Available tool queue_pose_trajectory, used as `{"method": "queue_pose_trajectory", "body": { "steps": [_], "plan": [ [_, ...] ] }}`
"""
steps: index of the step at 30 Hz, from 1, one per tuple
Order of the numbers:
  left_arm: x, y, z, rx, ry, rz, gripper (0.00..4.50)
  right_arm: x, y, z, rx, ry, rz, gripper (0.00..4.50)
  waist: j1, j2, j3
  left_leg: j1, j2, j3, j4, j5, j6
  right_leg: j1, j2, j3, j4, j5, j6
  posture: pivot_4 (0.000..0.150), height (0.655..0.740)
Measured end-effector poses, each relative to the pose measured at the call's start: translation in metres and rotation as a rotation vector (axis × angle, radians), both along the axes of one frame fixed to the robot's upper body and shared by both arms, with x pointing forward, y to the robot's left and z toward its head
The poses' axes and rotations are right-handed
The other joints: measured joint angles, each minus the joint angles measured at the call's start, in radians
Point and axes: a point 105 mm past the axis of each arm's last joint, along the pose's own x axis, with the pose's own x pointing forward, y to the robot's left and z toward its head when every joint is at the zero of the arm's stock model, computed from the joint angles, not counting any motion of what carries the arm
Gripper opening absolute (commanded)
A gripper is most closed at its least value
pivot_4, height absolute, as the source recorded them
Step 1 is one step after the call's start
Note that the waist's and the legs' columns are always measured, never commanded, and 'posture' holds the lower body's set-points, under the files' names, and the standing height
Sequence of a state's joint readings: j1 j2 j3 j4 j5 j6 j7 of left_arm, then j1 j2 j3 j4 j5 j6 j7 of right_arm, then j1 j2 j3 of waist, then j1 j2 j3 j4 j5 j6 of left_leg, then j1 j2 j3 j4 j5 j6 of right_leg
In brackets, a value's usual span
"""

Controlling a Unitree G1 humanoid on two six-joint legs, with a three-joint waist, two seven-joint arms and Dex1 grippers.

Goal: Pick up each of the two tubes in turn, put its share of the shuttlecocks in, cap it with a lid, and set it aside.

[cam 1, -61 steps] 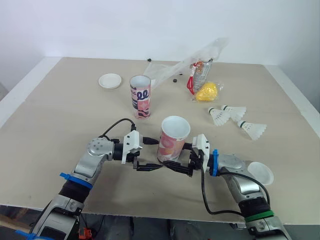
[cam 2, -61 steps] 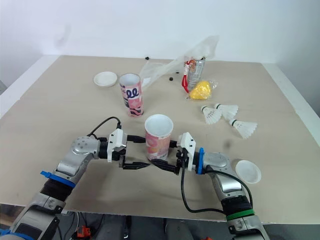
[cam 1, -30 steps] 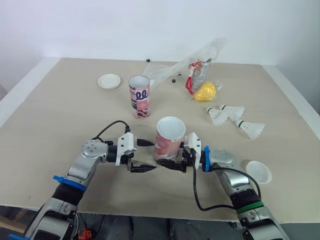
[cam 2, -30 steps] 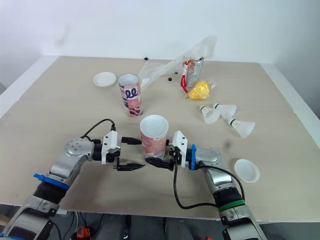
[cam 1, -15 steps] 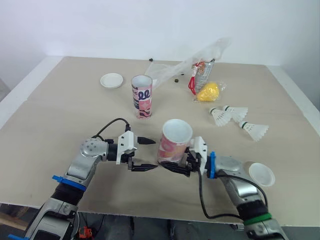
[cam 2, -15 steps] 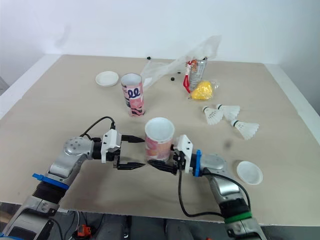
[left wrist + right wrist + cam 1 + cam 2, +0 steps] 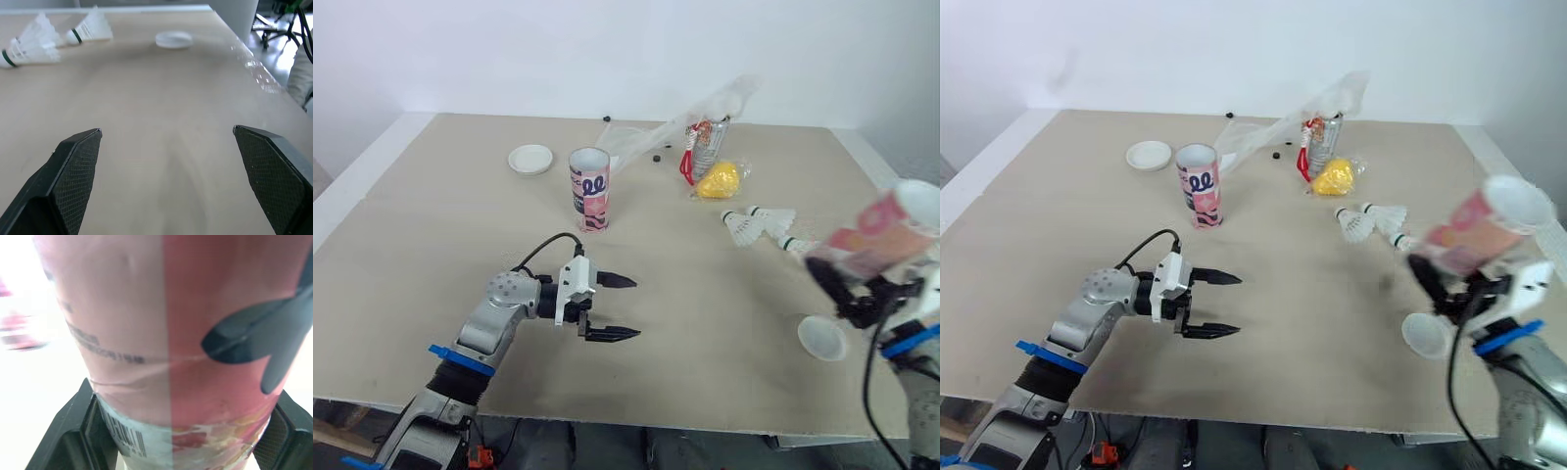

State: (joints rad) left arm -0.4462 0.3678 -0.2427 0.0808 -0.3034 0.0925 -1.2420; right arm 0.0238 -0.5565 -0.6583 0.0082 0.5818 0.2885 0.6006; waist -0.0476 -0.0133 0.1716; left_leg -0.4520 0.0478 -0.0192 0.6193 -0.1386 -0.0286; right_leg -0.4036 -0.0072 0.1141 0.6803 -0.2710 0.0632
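— Where do we log the right pincer (image 7: 1449, 284)?
— At the right edge of the bench (image 7: 411, 245), raised off it. Its two black fingers (image 7: 73, 431) are clamped on the lower part of the pink tube (image 7: 1484, 227), one on each side.
— How does the tube sit?
— We see it tilted, open mouth up and toward the right. It is blurred, so we cannot read what is inside.
— And the left pincer (image 7: 633, 308)?
— Low over bare bench near the front, jaws spread wide, nothing between them.
— The rest of the task's things?
— The second tube (image 7: 589, 188) stands upright toward the back left, with one lid (image 7: 530, 159) near it, farther left. The other lid (image 7: 822, 338) lies flat just below the right pincer. We count three shuttlecocks (image 7: 744, 227) on their sides between the plastic bag (image 7: 685, 127) and the lifted tube, the nearest partly behind it.
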Motion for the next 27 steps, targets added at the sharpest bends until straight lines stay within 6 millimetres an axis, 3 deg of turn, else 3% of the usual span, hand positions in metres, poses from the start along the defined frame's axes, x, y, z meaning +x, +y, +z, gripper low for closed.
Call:
{"method": "queue_pose_trajectory", "body": {
  "steps": [4, 9, 18, 21, 27],
  "plan": [
    [-0.003, -0.004, 0.006, -0.010, -0.026, -0.003, 4.50, 0.004, -0.029, -0.022, 0.033, 0.063, -0.119, 3.10, -0.004, 0.002, -0.001, 0.003, 0.000, 0.002, -0.001, 0.000, 0.000, 0.000, 0.001, 0.003, 0.000, 0.000, 0.000, 0.150, 0.7400],
    [-0.005, -0.004, 0.004, -0.011, -0.012, 0.013, 4.50, 0.013, -0.056, -0.031, 0.013, 0.099, -0.206, 3.10, -0.003, 0.003, -0.001, 0.003, -0.001, 0.004, -0.001, 0.000, 0.000, 0.001, 0.000, 0.006, 0.000, 0.000, 0.001, 0.150, 0.7400],
    [-0.007, -0.003, 0.005, -0.013, -0.024, 0.028, 4.50, 0.021, -0.066, -0.041, -0.010, 0.127, -0.221, 3.10, -0.004, 0.002, -0.001, 0.005, -0.001, 0.007, -0.001, 0.000, 0.000, 0.002, 0.000, 0.010, 0.000, 0.000, 0.003, 0.150, 0.7400],
    [-0.006, -0.003, 0.005, -0.012, -0.024, 0.029, 4.50, 0.021, -0.066, -0.043, -0.009, 0.136, -0.211, 4.45, -0.004, 0.002, -0.001, 0.006, -0.001, 0.007, -0.001, 0.000, 0.000, 0.002, 0.000, 0.010, 0.000, 0.000, 0.003, 0.150, 0.7400],
    [-0.006, -0.002, 0.004, -0.008, -0.025, 0.029, 4.50, 0.014, -0.064, -0.048, -0.042, 0.161, -0.196, 4.45, -0.003, 0.002, 0.000, 0.006, -0.001, 0.007, -0.002, 0.000, 0.000, 0.003, 0.000, 0.010, -0.001, 0.000, 0.003, 0.150, 0.7400]
  ]
}}
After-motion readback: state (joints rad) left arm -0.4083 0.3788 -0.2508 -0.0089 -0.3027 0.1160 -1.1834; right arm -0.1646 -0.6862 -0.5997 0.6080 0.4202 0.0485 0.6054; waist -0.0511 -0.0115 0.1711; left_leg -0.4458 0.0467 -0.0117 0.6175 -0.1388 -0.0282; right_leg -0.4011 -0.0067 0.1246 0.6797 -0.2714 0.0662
